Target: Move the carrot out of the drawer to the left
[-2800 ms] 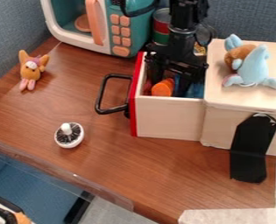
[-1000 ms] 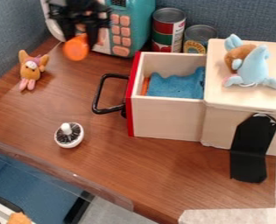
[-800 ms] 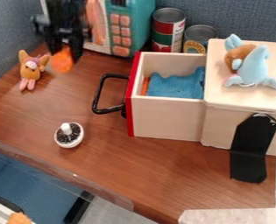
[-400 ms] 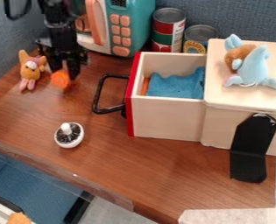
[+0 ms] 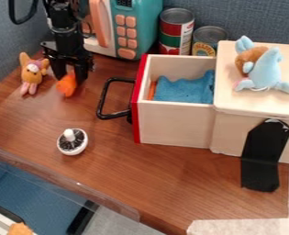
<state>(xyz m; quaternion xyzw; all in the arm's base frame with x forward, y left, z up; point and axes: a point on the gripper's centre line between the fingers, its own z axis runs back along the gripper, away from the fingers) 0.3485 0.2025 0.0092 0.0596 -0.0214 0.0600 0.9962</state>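
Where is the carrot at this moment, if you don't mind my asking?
In the camera view, the carrot is at the upper left, at the gripper, just right of the small plush toy and left of the open drawer.

passable gap — knob (image 5: 72,143) to handle (image 5: 102,102), plush (image 5: 32,75) beyond

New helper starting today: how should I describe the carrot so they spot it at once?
Start at the teal toy microwave at the back. In front of it, left of the open red-fronted drawer, hangs the black hand, with the carrot at its tip. It is plain bright orange, unlike the tan, big-eared toy beside it.
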